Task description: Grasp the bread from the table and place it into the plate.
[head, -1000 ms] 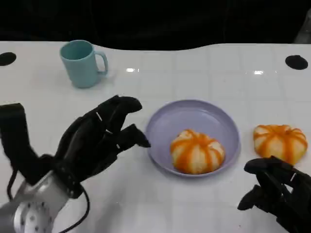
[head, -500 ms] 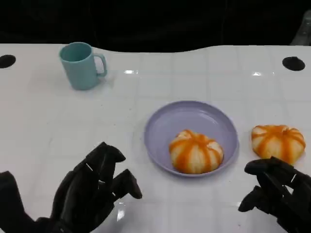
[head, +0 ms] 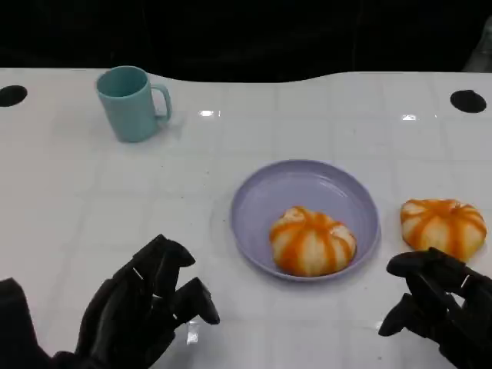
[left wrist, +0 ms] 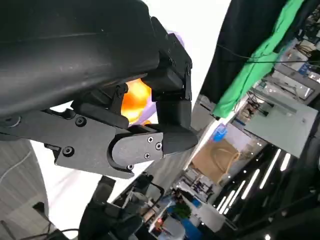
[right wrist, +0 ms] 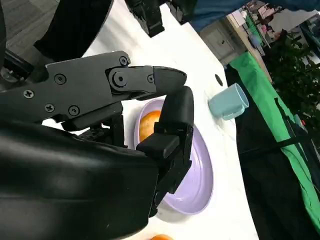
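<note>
Your left hand (head: 146, 315) hangs low over the glossy white table (head: 77, 207) at the near left, its matte black fingers (head: 165, 257) loosely curled and apart, holding nothing. Far back on that side stands a smooth teal mug (head: 129, 102), upright, its handle turned toward the right. At centre you see a round, shallow lavender plate (head: 307, 192) with a raised rim; one domed bun (head: 312, 240), pale with glossy orange stripes running from its crown, sits in the plate's near half. Just beyond the plate's right rim, apart from it, a second striped bread (head: 443, 227) of the same puffed shape rests on the bare table. Directly in front of that bread your right hand (head: 438, 307) hovers at the near right corner, fingers bent and spread, not touching it and gripping nothing. From the right wrist view the hard plastic fingers (right wrist: 170, 135), studded with screws, partly cover the plate (right wrist: 197, 175), with the mug (right wrist: 228, 102) clear beyond their tips. Two dark round holes (head: 468, 100) mark the table's far corners.
</note>
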You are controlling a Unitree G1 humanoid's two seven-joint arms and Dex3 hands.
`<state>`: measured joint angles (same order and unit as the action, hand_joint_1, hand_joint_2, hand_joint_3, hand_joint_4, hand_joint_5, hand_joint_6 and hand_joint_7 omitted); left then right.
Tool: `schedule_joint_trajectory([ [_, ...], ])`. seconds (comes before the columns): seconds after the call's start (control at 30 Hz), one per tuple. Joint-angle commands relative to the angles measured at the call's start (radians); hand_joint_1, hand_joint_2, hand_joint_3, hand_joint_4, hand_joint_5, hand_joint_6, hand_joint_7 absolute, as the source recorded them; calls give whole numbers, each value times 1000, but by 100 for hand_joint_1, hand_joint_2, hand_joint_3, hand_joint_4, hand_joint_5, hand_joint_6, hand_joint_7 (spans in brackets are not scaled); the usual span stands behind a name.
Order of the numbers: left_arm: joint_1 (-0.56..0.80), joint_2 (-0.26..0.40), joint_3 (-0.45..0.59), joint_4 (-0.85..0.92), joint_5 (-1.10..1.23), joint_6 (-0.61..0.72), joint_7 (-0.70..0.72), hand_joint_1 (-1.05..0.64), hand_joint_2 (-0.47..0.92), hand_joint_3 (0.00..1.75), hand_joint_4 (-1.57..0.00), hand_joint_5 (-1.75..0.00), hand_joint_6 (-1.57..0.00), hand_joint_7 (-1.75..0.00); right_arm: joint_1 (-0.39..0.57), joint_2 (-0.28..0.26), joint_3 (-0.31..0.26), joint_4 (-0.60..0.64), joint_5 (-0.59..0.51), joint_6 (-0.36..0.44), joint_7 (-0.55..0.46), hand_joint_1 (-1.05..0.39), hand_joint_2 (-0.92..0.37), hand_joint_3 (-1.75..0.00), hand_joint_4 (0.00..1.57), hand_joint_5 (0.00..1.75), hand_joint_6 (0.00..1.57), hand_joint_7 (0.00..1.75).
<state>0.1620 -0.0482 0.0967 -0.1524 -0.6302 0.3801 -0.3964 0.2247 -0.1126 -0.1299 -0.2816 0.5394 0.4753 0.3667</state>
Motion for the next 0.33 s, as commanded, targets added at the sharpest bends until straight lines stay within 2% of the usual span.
schedule_joint_trajectory([
  [0.03, -14, 24, 5, 20, 9, -20, -20, -52, 92, 46, -74, -175, -52, -175, 1, -7, -6, -6, -7, -13, -11, -46, -92, -30, 57, 151, 52, 116],
  [0.33, -30, 38, 12, 46, 7, -15, -25, -52, 92, 45, -73, -175, -50, -175, -8, -5, -9, 15, 5, -12, -8, -45, -92, -30, 58, 149, 55, 111],
])
